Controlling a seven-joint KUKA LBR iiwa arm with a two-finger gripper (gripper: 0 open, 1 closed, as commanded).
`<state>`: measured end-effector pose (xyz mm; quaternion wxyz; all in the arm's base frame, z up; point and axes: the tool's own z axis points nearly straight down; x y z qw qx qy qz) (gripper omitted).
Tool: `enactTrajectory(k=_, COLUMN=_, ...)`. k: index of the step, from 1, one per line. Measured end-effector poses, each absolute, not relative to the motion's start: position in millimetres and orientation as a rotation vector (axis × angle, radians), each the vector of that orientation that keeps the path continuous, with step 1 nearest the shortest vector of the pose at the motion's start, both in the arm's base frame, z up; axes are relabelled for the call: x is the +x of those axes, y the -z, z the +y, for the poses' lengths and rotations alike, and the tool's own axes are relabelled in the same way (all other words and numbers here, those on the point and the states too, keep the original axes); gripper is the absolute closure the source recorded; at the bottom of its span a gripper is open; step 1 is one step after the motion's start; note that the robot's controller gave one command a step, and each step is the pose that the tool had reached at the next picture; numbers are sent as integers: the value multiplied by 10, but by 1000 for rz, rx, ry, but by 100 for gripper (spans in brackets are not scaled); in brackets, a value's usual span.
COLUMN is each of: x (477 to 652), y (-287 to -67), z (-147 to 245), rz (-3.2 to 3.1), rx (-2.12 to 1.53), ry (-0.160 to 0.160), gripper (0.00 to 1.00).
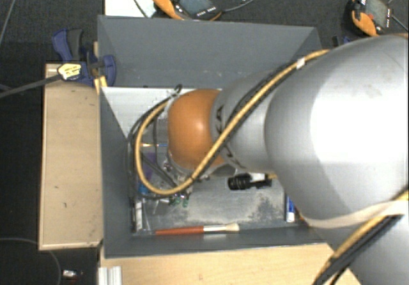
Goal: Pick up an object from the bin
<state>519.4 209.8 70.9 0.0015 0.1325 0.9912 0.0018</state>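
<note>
My gripper (pixel 161 174) reaches down into the left half of the bin, mostly hidden under the arm's orange cover. Right beside it lie a purple thing (pixel 152 163) and a small green thing (pixel 183 200), both partly covered. A black marker with a white end (pixel 246 181) lies to the right of the gripper on the bin floor. Along the front wall lies a thin brush with a red handle and pale bristles (pixel 195 230).
The arm and its cables cover the right and middle of the bin. A blue-and-white thing (pixel 290 211) peeks out at the right wall under the arm. A small grey thing (pixel 137 215) stands in the front left corner.
</note>
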Motion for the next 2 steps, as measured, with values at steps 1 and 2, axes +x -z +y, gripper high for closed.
enactTrajectory(k=1, x=5037, y=-701, z=2322, rz=3060, rx=713, ry=1, gripper=0)
enactTrajectory(k=2, x=5118, y=-704, z=2089, rz=3081, rx=607, ry=-4, gripper=100)
